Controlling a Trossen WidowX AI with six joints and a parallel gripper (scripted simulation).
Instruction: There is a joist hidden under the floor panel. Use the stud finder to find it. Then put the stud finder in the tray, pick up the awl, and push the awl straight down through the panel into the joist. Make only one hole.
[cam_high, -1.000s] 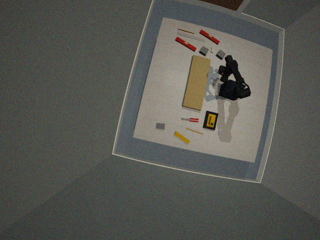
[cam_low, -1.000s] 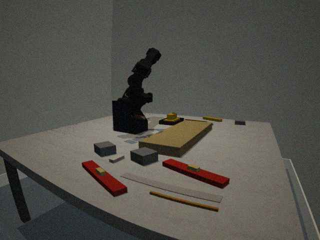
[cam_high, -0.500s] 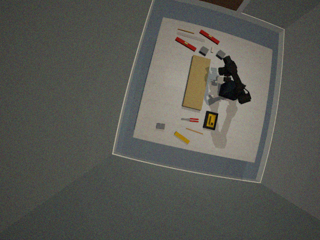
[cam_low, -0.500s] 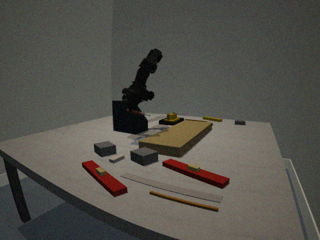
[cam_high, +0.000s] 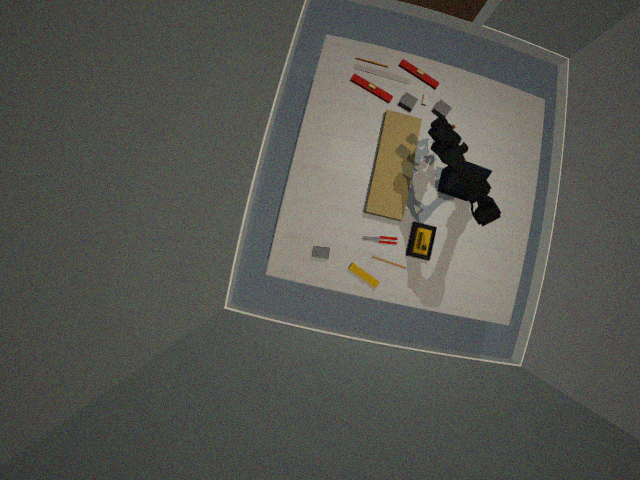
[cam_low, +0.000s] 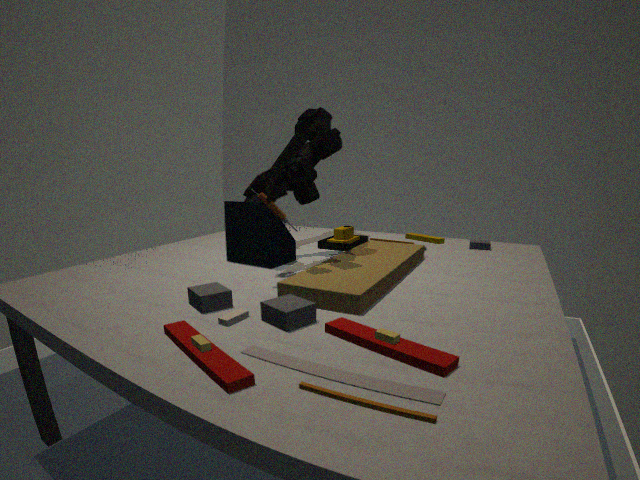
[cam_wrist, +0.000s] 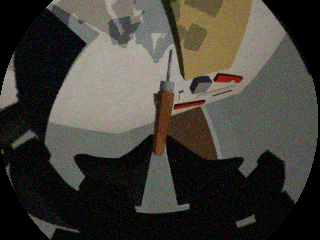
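My gripper (cam_wrist: 159, 138) is shut on the orange handle of the awl (cam_wrist: 164, 112) (cam_low: 273, 207). The awl is held in the air beside the arm's base, tilted, its metal tip pointing down and toward the panel side in the exterior view. The tan floor panel (cam_high: 388, 165) (cam_low: 361, 271) (cam_wrist: 224, 42) lies flat, with the arm's shadow across it. The yellow stud finder (cam_high: 422, 241) (cam_low: 343, 235) sits in the black tray (cam_high: 410, 249) (cam_low: 325, 244) near one end of the panel. The joist is hidden.
Two grey blocks (cam_high: 408, 101) (cam_low: 209, 298) and two red levels (cam_high: 371, 87) (cam_low: 206, 356) lie beyond the panel's other end. Red-handled pliers (cam_high: 387, 242), a thin brown stick (cam_high: 388, 261), a yellow bar (cam_high: 363, 275) and another grey block (cam_high: 320, 252) lie on the tray side.
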